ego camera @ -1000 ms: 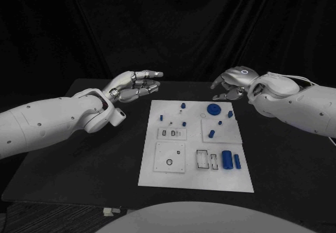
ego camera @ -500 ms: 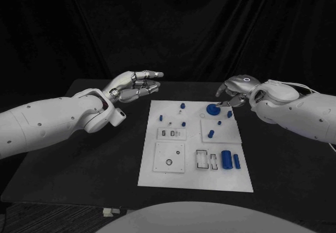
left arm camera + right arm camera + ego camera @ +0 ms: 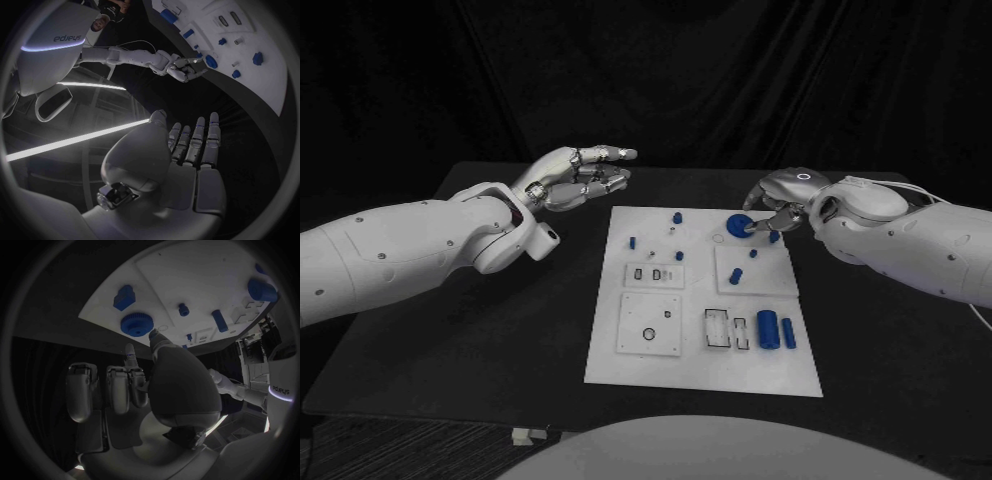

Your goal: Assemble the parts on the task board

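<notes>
so, right hand [image 3: 783, 203] sits low over the far right corner of the task board [image 3: 661, 372], fingers [image 3: 133, 360] part curled and reaching toward the blue knurled disc [image 3: 738, 224]. right wrist view: fingertips just beside the disc's ridged rim [image 3: 137, 324], holding nothing; can't tell if a tip actually touches it. left hand [image 3: 574, 178] hovers above the bench [image 3: 473, 340] off the board's far left corner, fingers loosely bent, nothing in them.

parts spread over the board: disc at far right, a small blue peg [image 3: 773, 235] just beside it, a big blue cylinder [image 3: 767, 326] and a slimmer one [image 3: 789, 333] near the close right edge, small blue bits [image 3: 678, 217] toward far middle.

handling, my guess: disc looks like hard plastic, light, stiff, not fragile. knurled edge should give decent grip, so pinch it across the rim from opposite sides w/ thumb + a finger, not on the flat top. it lies low on the board, so fingertips need to get down beside it; a glancing push would prob just slide it on the smooth white surface. the small peg nearby is easy to knock.
</notes>
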`<state>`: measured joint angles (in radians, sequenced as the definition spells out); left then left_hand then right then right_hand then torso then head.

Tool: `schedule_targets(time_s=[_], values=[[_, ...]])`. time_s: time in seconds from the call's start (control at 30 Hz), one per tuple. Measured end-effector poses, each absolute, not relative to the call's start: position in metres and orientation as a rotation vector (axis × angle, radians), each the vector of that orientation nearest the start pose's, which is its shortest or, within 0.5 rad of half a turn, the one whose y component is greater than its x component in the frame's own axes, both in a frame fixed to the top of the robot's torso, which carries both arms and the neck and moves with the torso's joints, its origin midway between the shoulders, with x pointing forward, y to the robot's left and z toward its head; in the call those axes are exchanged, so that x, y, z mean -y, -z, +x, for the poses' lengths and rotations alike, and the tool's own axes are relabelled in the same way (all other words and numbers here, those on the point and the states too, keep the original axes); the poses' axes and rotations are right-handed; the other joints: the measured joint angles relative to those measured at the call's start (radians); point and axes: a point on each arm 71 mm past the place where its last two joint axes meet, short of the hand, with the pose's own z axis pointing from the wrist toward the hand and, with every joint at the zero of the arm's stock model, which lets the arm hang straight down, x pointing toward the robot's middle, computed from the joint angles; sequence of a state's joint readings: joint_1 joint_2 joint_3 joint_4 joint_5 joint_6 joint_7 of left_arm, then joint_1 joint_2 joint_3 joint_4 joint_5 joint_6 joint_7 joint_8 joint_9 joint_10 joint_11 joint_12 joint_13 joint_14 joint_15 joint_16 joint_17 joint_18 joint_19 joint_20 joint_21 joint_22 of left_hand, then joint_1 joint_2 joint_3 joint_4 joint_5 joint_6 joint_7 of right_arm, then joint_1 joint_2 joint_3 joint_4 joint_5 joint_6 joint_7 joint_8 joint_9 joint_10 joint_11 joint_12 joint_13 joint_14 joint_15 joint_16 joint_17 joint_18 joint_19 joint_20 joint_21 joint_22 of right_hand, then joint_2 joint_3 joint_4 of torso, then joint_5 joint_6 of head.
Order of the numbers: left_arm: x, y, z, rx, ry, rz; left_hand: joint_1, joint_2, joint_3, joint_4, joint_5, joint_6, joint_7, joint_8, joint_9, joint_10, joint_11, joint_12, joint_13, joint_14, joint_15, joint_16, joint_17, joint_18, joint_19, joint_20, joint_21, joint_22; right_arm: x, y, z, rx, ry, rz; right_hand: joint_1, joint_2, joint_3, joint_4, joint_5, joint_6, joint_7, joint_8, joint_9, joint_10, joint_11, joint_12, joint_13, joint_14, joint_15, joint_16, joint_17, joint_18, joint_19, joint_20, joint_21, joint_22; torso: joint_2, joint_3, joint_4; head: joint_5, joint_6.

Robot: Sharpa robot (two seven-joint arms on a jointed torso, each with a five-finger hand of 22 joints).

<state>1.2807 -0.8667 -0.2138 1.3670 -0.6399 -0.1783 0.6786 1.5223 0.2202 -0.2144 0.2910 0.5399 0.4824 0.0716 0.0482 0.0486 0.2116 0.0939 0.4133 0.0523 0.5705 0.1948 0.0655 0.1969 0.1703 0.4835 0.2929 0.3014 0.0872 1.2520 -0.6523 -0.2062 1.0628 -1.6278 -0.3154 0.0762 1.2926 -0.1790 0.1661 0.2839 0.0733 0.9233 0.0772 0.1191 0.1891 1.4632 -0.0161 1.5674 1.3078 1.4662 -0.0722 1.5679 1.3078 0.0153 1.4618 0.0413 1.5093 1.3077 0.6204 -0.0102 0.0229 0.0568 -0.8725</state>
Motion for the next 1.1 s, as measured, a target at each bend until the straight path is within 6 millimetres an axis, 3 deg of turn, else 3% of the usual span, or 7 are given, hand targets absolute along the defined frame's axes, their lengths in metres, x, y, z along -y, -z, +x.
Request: schedule_targets(time_s=[0.33,0.7,1.03,1.1], values=[[-0.2443,0.1876,0.4893,-1.515,1.449,-0.192,0.000,0.000,0.000,0.000,0.000,0.000,0.000,0.000,0.000,0.000,0.000,0.000,0.000,0.000,0.000,0.000,0.000,0.000,0.000,0.000,0.000,0.000,0.2298,0.2381,0.5447,-1.686,-0.397,-0.467,0.028,0.009,0.007,-0.001,0.056,-0.004,-0.004,-0.004,0.005,0.000,0.000,0.000,0.000,0.000,0.000,0.000,0.000,0.000,0.003,0.004,0.000,0.000,0.000,0.0007,0.0000,-0.003,0.000],[-0.2449,0.1877,0.4892,-1.517,1.449,-0.193,0.000,0.000,0.000,0.000,0.000,0.000,0.000,0.000,0.000,0.004,0.004,0.000,0.000,0.000,0.000,0.000,0.000,0.000,0.000,0.000,0.000,0.000,0.2295,0.2399,0.5463,-1.690,-0.392,-0.465,0.041,0.023,0.015,-0.004,0.140,-0.022,0.004,-0.015,0.003,0.003,0.004,0.000,0.000,0.000,0.000,0.000,0.000,0.000,0.003,0.003,0.000,0.000,0.000,0.0006,-0.0001,-0.006,0.000],[-0.2447,0.1877,0.4891,-1.518,1.451,-0.192,0.000,0.000,0.000,0.000,0.000,0.000,0.000,0.000,0.000,0.004,0.004,0.000,0.000,0.000,0.000,0.000,0.000,0.000,0.000,0.000,0.000,0.000,0.2274,0.2412,0.5479,-1.694,-0.389,-0.466,0.041,0.023,0.018,-0.001,0.155,-0.042,0.010,-0.032,-0.008,0.003,0.004,0.000,0.000,-0.001,0.006,0.000,0.000,0.000,0.003,0.004,0.000,0.000,0.000,0.0001,0.0000,-0.009,0.000],[-0.2447,0.1878,0.4891,-1.518,1.451,-0.192,0.000,0.000,0.000,0.000,0.000,0.000,0.000,0.000,0.000,0.004,0.004,0.000,0.000,0.000,0.000,0.000,0.000,0.000,0.000,0.000,0.000,0.000,0.2269,0.2414,0.5482,-1.695,-0.388,-0.467,0.036,0.027,0.018,-0.001,0.136,-0.050,0.007,-0.035,-0.013,0.003,0.004,0.000,0.000,-0.001,0.006,0.000,0.000,0.000,0.003,0.004,0.000,0.000,0.000,0.0000,0.0001,-0.009,0.000]])
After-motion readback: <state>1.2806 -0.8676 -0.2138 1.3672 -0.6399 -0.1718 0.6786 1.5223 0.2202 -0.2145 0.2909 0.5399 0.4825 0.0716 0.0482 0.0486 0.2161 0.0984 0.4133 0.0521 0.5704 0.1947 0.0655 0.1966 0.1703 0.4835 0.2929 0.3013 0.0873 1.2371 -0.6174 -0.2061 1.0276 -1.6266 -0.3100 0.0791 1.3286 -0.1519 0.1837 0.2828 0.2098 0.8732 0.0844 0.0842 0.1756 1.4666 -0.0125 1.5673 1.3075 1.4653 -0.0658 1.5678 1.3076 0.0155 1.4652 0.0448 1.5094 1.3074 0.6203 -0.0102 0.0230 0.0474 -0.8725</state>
